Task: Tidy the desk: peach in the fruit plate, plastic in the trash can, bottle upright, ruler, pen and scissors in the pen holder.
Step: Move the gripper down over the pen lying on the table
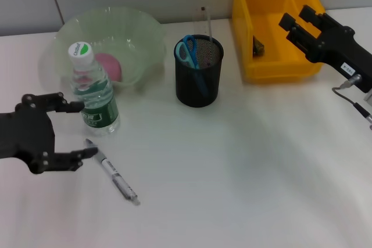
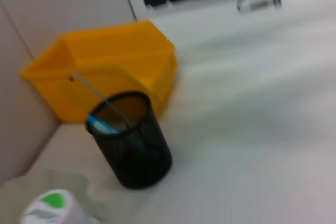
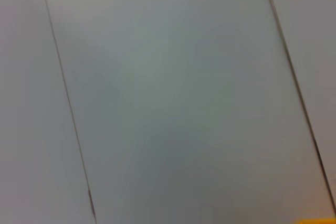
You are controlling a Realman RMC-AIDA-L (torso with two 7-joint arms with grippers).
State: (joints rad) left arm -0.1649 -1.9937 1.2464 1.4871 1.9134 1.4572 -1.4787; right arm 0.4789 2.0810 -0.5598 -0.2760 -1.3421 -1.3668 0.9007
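Left hand (image 1: 81, 129): spread, beside the upright bottle (image 1: 93, 91) (not touching)
Pen (image 1: 112, 171): lying on counter (image 1: 244, 166)
Right hand (image 1: 297, 22): over yellow bin (image 1: 273, 24), fingers part open

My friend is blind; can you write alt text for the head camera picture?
A robot's open left gripper sits beside an upright water bottle, a pen lying nearby. Behind are a peach in a green bowl, a black pen holder and a yellow bin.

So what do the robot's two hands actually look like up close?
Both are matte black and blocky. The left gripper has two jointed fingers with visible screws and pins. The right gripper has a chunky black body with a small white label and a thin grey cable trailing from it.
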